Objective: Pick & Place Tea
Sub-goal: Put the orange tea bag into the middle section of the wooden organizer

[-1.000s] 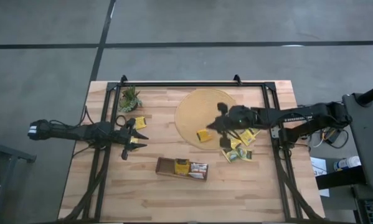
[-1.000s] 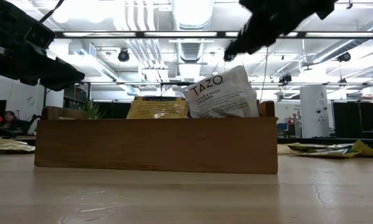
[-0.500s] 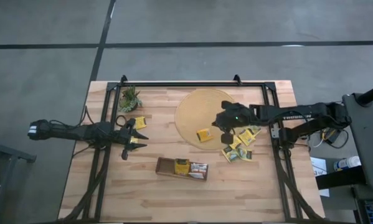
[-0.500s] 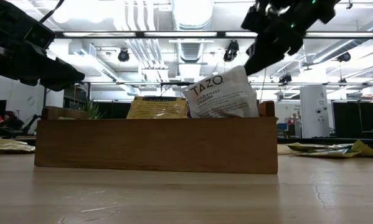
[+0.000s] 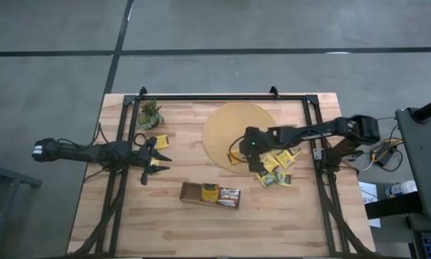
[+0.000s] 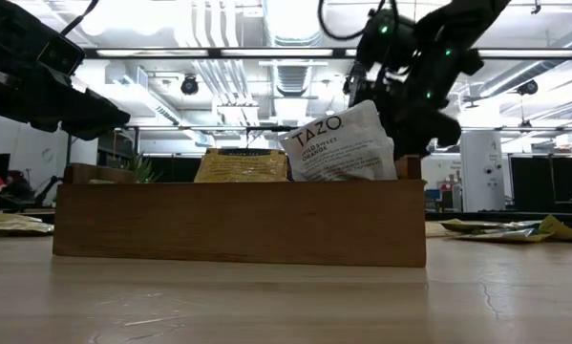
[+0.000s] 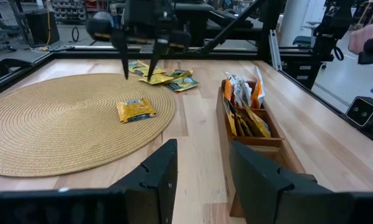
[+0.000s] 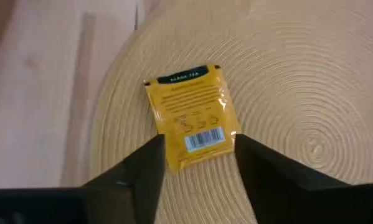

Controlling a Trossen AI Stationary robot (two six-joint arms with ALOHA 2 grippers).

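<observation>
A yellow tea sachet (image 8: 191,115) lies flat on the round woven mat (image 5: 229,119). My right gripper (image 8: 198,149) hangs over the mat's near right part, slanting down, open, with one finger to each side of the sachet's near end and clear of it. The left wrist view shows this gripper (image 7: 138,68) above the mat, just beyond the sachet (image 7: 135,110). More tea sachets (image 5: 276,169) lie in a loose heap on the table right of the mat. My left gripper (image 5: 157,162) waits open by the table's left edge.
A dark brown tray (image 5: 209,194) near the table's middle front holds a few sachets standing on edge (image 6: 343,143). Two yellow sachets (image 5: 160,140) and a small green plant (image 5: 150,113) sit at the far left. A black frame (image 5: 222,97) borders the table.
My right gripper has come down toward the mat and a little toward the table's left edge, tipping more steeply downward, and has opened. It now stands over the yellow sachet, which has not moved.
</observation>
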